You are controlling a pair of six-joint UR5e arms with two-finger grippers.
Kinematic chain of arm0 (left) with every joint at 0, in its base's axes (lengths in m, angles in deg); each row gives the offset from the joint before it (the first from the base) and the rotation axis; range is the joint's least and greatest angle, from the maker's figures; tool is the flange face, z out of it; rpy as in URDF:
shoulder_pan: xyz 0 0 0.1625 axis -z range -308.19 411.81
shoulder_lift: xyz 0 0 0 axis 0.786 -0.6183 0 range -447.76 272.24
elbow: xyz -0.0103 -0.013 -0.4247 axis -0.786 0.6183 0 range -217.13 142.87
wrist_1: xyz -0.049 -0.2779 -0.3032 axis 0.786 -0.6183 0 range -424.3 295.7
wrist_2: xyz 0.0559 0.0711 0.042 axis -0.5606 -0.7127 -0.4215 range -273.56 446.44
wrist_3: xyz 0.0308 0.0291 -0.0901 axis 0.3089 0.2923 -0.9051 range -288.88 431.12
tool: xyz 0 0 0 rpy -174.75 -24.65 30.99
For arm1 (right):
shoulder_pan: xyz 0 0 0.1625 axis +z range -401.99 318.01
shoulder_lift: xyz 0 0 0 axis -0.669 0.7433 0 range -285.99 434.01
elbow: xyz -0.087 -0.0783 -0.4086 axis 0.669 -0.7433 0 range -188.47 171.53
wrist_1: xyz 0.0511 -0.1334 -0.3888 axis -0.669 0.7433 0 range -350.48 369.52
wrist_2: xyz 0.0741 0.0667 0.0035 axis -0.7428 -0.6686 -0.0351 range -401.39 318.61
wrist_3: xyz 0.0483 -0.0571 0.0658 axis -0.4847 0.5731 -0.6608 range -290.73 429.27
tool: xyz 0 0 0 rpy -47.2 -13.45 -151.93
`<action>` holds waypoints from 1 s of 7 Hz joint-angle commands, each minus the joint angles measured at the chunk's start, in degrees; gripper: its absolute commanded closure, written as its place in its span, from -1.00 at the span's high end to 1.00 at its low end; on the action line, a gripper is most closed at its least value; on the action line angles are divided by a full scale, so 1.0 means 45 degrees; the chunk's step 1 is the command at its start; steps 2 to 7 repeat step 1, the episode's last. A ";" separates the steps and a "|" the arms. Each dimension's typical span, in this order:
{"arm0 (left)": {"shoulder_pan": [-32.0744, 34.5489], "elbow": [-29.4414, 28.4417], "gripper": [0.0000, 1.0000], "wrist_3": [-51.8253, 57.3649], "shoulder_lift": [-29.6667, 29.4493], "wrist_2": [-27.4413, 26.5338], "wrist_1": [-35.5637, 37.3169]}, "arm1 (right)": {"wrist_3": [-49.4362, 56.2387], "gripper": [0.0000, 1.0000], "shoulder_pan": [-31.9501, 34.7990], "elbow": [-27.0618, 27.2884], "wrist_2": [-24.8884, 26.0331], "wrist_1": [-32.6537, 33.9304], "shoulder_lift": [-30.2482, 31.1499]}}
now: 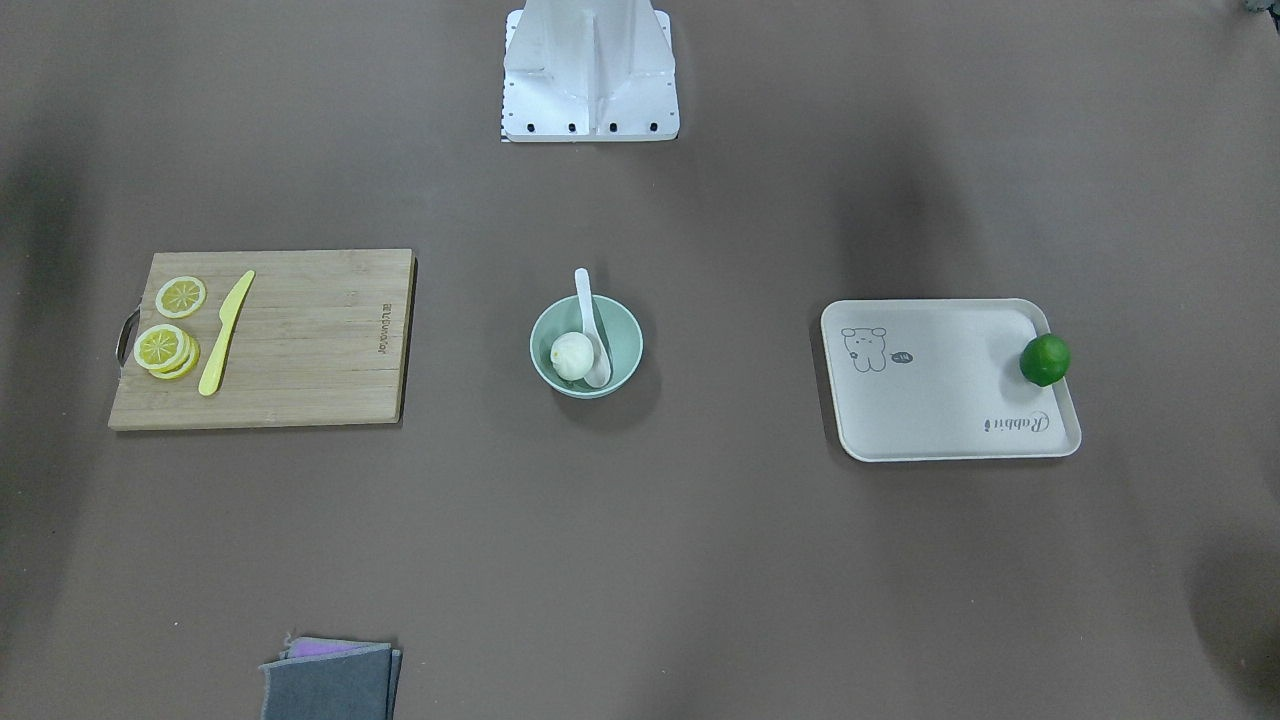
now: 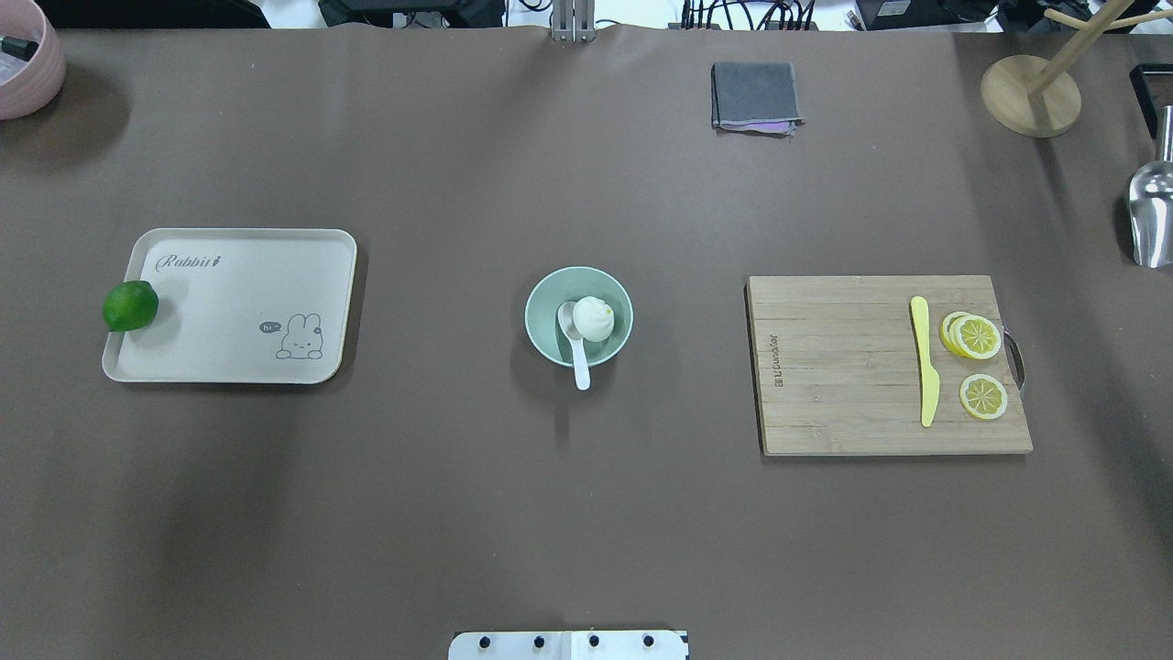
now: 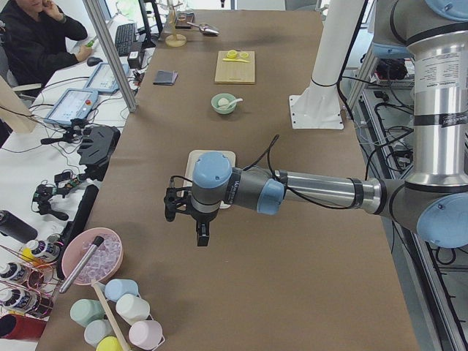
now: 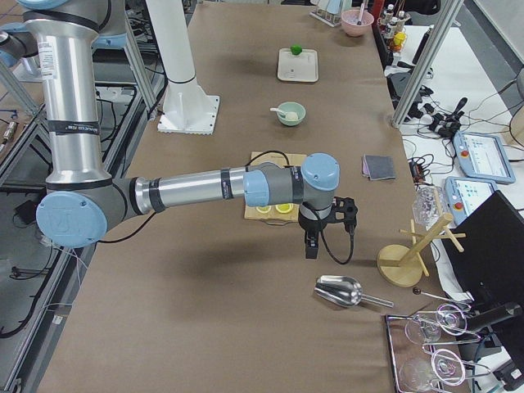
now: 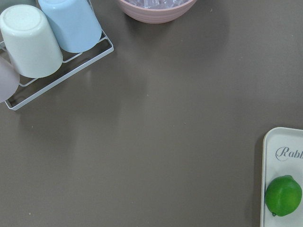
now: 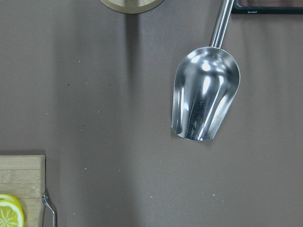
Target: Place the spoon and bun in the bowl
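My left gripper (image 3: 201,238) hangs fingers-down over bare table at the left end. It shows only in the side view, and from there I cannot tell whether its fingers are parted or closed. Its wrist camera looks straight down on upturned cups (image 5: 33,40) in a wire rack, the edge of a pink bowl (image 5: 156,7) and a corner of the tray (image 5: 272,142).

My right gripper (image 4: 310,252) hangs the same way at the opposite end, just past the cutting board (image 2: 843,367), and there too I cannot tell how its fingers stand. Below its wrist camera lies a metal scoop (image 6: 206,94), mouth downward in that view, with the round base of a wooden stand (image 6: 130,4) at the top edge.

Both arms are well apart from the task's things. The bowl (image 2: 542,301) sits mid-table, directly in front of the base. The bun (image 2: 594,318) lies inside it, on the side toward the cutting board. The spoon (image 2: 580,362) has its scoop down in the bowl, touching the bun, and its handle rests over the rim, pointing toward the base.

The tray carries a lime (image 2: 130,305) against its outer short rim. On the board a yellow knife (image 2: 926,357) lies beside lemon slices (image 2: 976,336). A folded grey cloth (image 2: 754,96) lies near the far edge.
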 commanded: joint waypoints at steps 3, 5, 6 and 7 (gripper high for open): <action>-0.0002 -0.0071 0.96 0.0020 0.0002 -0.0053 0.0000 | 0.0000 1.00 -0.0023 0.0004 -0.0089 -0.0001 0.0000; -0.0002 -0.0071 0.96 0.0020 0.0002 -0.0053 0.0000 | 0.0000 1.00 -0.0023 0.0004 -0.0089 -0.0001 0.0000; -0.0002 -0.0071 0.96 0.0020 0.0002 -0.0053 0.0000 | 0.0000 1.00 -0.0023 0.0004 -0.0089 -0.0001 0.0000; -0.0002 -0.0071 0.96 0.0020 0.0002 -0.0053 0.0000 | 0.0000 1.00 -0.0023 0.0004 -0.0089 -0.0001 0.0000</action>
